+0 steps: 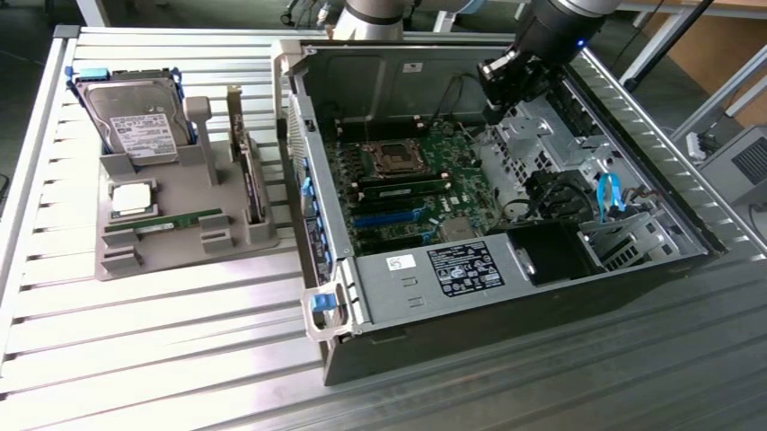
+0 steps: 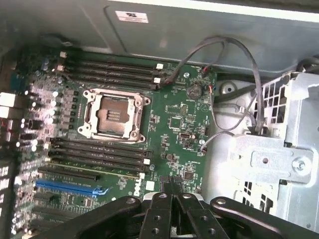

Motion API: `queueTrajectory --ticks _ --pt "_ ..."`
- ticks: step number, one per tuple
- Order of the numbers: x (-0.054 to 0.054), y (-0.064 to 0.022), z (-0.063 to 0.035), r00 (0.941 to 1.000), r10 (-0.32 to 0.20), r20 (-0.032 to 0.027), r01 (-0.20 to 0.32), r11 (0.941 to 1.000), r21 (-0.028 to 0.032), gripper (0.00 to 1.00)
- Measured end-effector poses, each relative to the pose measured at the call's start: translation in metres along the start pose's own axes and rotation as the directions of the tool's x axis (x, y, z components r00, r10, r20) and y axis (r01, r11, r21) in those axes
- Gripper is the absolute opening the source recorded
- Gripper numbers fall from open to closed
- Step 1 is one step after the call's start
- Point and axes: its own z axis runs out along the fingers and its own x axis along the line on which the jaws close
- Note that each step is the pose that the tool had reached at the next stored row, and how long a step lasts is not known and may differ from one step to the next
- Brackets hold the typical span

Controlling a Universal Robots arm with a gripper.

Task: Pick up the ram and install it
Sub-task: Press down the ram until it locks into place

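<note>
The ram (image 1: 164,224) lies flat in a slot near the front of the grey holder tray (image 1: 180,256), which stands on the slatted metal table (image 1: 144,359) at the exterior view's left, close beside the open computer case (image 1: 504,224). Just behind the ram sits the square silver processor chip (image 1: 131,199), and behind that the hard drive (image 1: 135,121) leans upright in its cradle; the tray's front edge has bare table before it. Inside the case the motherboard (image 2: 174,124) lies exposed, with the empty CPU socket (image 2: 112,115) flanked by rows of dark memory slots (image 2: 99,155) on both sides, the case walls rising all around. The gripper (image 2: 172,191) hangs over the case's far side, above the metal drive cage (image 2: 269,164) and grey cables (image 2: 239,74). Its fingers are pressed together, holding nothing and touching nothing.
</note>
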Motion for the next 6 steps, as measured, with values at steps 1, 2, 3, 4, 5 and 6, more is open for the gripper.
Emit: queueTrajectory --ticks 1,2,3,4,5,6 --pt "0.0 0.0 0.0 0.9998 0.022 0.002 -0.022 0.9998 -0.0009 0.09" --pt "0.0 0.0 0.0001 0.9997 0.024 0.0021 -0.024 0.9997 -0.001 0.09" --pt "0.0 0.0 0.0001 0.9997 0.024 0.0022 -0.024 0.9997 -0.0011 0.09" --pt "0.0 0.0 0.0001 0.9997 0.024 0.0023 -0.024 0.9997 -0.0012 0.09" --pt "0.0 0.0 0.0001 0.9997 0.024 0.0023 -0.024 0.9997 -0.0012 0.09" --pt "0.0 0.0 0.0001 0.9997 0.024 0.0023 -0.024 0.9997 -0.0012 0.09"
